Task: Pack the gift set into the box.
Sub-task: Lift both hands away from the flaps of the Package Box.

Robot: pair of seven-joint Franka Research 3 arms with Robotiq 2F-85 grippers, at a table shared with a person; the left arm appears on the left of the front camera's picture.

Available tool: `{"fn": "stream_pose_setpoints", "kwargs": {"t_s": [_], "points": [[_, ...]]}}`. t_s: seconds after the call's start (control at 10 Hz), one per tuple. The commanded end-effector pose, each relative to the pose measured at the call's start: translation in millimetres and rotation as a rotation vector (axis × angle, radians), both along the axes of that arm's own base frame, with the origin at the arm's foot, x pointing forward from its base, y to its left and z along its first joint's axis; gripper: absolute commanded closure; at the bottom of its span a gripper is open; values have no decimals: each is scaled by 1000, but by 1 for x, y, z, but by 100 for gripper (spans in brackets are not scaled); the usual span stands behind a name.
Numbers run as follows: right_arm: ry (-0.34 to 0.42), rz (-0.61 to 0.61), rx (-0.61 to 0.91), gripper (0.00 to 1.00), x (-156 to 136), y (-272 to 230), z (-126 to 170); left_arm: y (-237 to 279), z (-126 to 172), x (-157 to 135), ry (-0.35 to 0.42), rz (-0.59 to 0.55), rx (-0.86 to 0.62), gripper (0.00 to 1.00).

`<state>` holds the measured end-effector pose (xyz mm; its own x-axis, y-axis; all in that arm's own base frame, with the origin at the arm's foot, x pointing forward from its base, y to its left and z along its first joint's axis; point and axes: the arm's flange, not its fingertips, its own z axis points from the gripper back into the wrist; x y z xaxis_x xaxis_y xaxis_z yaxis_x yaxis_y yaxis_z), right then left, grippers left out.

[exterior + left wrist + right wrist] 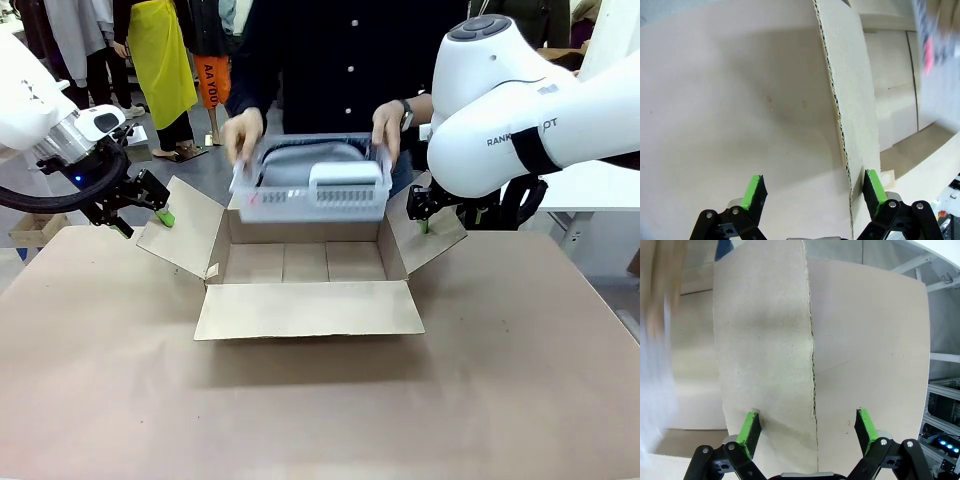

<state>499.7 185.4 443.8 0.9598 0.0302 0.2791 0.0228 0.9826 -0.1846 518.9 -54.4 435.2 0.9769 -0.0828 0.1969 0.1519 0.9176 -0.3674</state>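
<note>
The box (305, 310) stands open in the middle of the table with its four flaps spread. A person's hands (243, 130) hold the gift set (310, 200) above the box's far edge: a white slotted tray holding a grey pouch (300, 160) and a white case (345, 175). My left gripper (148, 208) is open at the left flap; in the left wrist view (812, 192) the flap's edge (850, 100) runs between the fingers. My right gripper (428, 210) is open at the right flap, whose edge (812, 340) passes between its fingers (807, 427).
Brown paper covers the table (300, 420), with bare surface in front of the box. The person stands at the far side, right behind the box. A white bench (590, 190) sits at the right behind my right arm.
</note>
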Motion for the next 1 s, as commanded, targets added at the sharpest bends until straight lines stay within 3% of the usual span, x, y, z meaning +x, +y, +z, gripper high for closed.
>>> {"fn": "stream_pose_setpoints", "kwargs": {"t_s": [0.0,0.9], "points": [[-8,-11,-18,0,2,-1,1,0,2,-2,6,10,11,0],[0,0,0,0,0,0,0,0,0,0,0,0,0,0]]}}
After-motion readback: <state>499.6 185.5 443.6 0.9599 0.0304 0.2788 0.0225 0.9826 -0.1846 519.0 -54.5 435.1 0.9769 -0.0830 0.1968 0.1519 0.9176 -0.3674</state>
